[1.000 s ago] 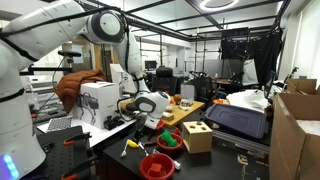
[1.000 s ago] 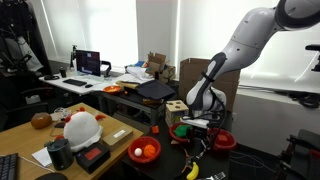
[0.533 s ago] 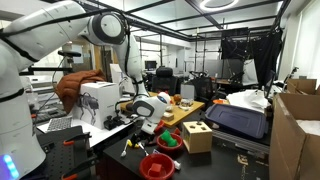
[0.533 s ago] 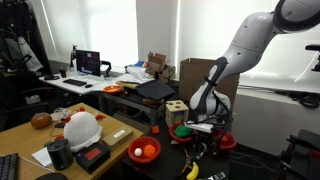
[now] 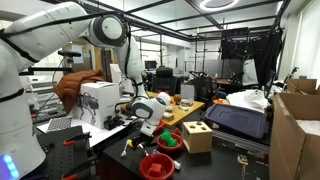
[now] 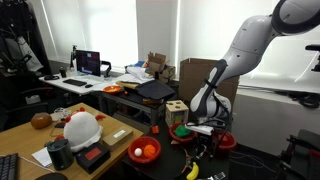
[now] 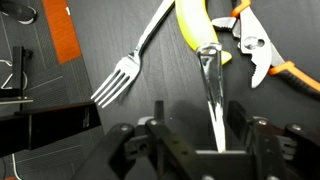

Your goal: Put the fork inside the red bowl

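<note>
Fork (image 7: 122,75) lies flat on the dark table (image 7: 170,85), its long axis diagonal in the wrist view, tines toward the lower left and handle cut off at the top edge. The gripper (image 7: 197,118) hangs open beside it, straddling a silver utensil (image 7: 197,25) whose tip is hidden.

Surfaces: fork (image 7: 120,75) polished glossy metal; tabletop (image 7: 165,75) matt dark, faintly grained; pliers (image 7: 262,50) dull steel, orange plastic grips.

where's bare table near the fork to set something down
Bare table lies between the orange strip and the fork, with a narrower gap between the fork and the toy banana. It is crowded where the pliers lie close beside that banana.
</note>
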### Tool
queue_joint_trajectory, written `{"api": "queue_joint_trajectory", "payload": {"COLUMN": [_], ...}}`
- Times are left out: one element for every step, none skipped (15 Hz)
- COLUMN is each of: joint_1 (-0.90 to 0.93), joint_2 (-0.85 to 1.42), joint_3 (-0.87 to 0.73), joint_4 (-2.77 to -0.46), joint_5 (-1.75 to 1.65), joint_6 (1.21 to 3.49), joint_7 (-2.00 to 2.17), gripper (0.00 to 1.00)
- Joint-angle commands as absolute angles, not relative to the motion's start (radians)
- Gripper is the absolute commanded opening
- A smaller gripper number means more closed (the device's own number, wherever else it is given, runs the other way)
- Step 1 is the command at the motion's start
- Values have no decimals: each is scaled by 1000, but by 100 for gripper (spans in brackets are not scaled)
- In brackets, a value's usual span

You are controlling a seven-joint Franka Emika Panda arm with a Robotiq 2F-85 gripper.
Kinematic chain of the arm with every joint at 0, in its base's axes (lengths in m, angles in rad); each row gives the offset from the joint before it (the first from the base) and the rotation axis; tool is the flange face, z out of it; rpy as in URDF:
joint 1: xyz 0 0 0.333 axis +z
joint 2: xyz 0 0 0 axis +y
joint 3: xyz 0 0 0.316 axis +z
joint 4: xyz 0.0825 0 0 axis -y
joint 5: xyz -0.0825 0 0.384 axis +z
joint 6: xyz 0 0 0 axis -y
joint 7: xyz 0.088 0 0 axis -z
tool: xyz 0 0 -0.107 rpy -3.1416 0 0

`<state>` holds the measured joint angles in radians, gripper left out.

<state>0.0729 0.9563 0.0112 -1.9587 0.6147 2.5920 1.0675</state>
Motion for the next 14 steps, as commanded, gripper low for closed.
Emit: {"api": "queue_joint_trajectory", "payload": {"joint_1": [64, 64, 64, 65, 65, 64, 67, 73, 78, 84, 91, 96, 99, 99], "joint_2": [938, 937, 936, 932, 929, 924, 918, 908, 900, 890, 875, 861, 840, 823], "joint_3": [23, 22, 23, 22, 22, 24, 24, 24, 26, 28, 32, 35, 43, 53], "joint_4": [-1979, -1979, -1979, -1981, -1982, -1983, -1984, -1985, -1985, -1985, -1987, -1989, -1993, -1995], "joint_5": [626, 625, 624, 622, 621, 619, 615, 608, 602, 592, 581, 569, 557, 545], "joint_6": [2626, 2629, 2632, 2636, 2640, 2643, 2646, 2648, 2649, 2650, 2650, 2651, 2652, 2654], "joint_7": [1068, 1068, 1066, 1065, 1063, 1059, 1055, 1051, 1045, 1041, 1030, 1014, 997, 974], "gripper": [35, 29, 22, 14, 7, 1, 0, 2, 3, 3, 3, 3, 3, 3]}}
